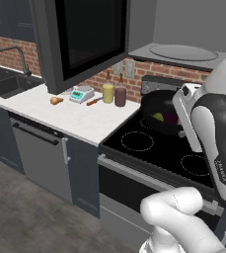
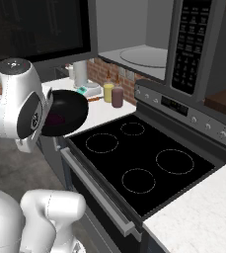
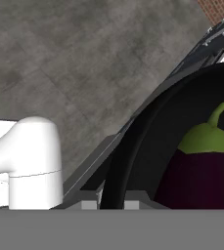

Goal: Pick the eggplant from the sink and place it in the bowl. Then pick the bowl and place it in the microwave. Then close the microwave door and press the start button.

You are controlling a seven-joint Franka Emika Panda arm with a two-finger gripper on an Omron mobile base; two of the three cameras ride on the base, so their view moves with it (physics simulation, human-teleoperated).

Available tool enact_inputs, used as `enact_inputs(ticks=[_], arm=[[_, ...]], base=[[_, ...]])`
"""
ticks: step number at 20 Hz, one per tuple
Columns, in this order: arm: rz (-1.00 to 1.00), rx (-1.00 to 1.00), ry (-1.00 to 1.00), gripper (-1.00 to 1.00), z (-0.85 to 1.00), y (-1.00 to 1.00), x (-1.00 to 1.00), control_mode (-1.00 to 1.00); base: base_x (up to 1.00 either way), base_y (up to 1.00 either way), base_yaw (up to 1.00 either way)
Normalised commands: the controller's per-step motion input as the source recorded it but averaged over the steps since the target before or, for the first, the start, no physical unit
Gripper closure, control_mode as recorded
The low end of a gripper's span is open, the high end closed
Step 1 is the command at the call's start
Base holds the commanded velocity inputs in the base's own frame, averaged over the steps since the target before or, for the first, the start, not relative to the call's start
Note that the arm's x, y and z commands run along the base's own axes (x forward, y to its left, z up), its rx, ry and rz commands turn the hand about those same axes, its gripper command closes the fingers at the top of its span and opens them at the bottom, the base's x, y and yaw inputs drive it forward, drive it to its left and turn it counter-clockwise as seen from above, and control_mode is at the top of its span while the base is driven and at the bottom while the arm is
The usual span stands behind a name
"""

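Bowl (image 1: 160, 117) held up above the stove top (image 1: 159, 150), off the surface, claw (image 3: 110, 204) clenched on its rim. In hand view, rim runs down between the two grey finger tips, one either side. Eggplant (image 3: 199, 168) lying inside the bowl: dark purple body, green cap and stem. Same seen in left base view as a green and purple patch in the black bowl. In right base view, bowl (image 2: 64, 112) tilted, partly behind the white arm, over the front left edge of the stove.

Microwave (image 2: 149, 54) mounted above the stove, cavity pale grey, round glass plate (image 1: 182, 52) inside. Microwave door (image 1: 87, 39) swung wide to the left. Key panel (image 2: 189, 44) at right.

Sink (image 1: 6, 81) far left in the desk (image 1: 65, 116), tap over it. Scale (image 1: 82, 94), yellow jar (image 1: 108, 92) and dark jar (image 1: 120, 96) by the brick wall, well apart from the bowl.
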Motion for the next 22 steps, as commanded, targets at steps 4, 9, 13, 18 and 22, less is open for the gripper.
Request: enact_inputs(ticks=[4,9,13,18,22], arm=[[-0.09,0.0,-0.16,1.0,0.55,-0.03,0.02,-1.0],[-0.03,0.0,-0.11,1.0,0.43,-0.12,0.0,-1.0],[-0.14,0.0,-0.08,1.0,0.44,-0.25,0.0,-1.0],[-0.23,-0.04,0.05,1.0,0.47,-0.04,0.24,-1.0],[-0.23,-0.05,0.08,1.0,0.4,-0.01,0.5,-1.0]], base=[[0.0,0.0,0.0],[0.0,0.0,0.0],[0.0,0.0,0.0],[0.0,0.0,0.0],[0.0,0.0,0.0]])
